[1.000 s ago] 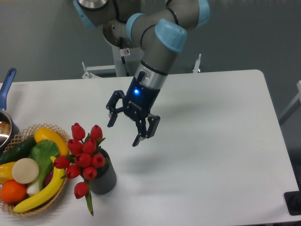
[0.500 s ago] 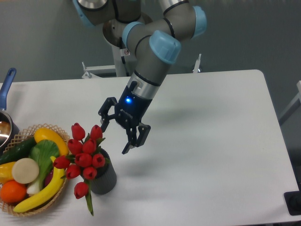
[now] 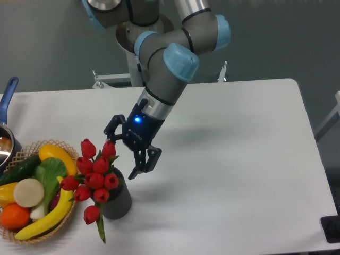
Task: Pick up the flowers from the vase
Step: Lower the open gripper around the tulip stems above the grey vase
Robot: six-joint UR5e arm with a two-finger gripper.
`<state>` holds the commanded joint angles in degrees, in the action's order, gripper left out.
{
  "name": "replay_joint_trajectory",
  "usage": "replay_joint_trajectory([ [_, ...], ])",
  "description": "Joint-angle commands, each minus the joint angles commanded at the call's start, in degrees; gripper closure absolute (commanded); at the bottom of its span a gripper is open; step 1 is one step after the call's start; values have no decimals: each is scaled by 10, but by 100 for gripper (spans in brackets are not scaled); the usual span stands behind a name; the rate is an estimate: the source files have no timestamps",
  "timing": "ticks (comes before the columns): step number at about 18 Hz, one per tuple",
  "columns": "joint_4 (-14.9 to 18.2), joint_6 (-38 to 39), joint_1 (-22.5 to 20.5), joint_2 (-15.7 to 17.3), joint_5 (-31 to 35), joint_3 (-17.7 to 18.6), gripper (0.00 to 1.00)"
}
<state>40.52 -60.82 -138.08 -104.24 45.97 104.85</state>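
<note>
The flowers (image 3: 94, 178), a bunch of red tulip buds with green stems and leaves, stand in the vase (image 3: 118, 201), a small dark grey ribbed cylinder near the table's front left. My gripper (image 3: 121, 155) hangs open just up and right of the bunch. One finger (image 3: 110, 127) is beside the top right bud, the other finger (image 3: 142, 163) is right of the vase mouth. Nothing is held between the fingers.
A wicker basket (image 3: 62, 223) with a banana, a yellow pepper, a cucumber, an orange and other produce sits left of the vase. A pot with a blue handle (image 3: 7, 98) is at the left edge. A dark object (image 3: 331, 228) sits at the right front corner.
The gripper has moved down and to the left, from the table's middle to right beside the flowers. It stayed open. Flowers and vase have not moved.
</note>
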Motion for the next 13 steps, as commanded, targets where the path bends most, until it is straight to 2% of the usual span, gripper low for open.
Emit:
replay_joint_trajectory([
  [4,0,9,2,-11,-9,0,0],
  [7,0,47,4,-18,-9,-8,0],
  [13,0,49,18,-32,-8,-21,0],
])
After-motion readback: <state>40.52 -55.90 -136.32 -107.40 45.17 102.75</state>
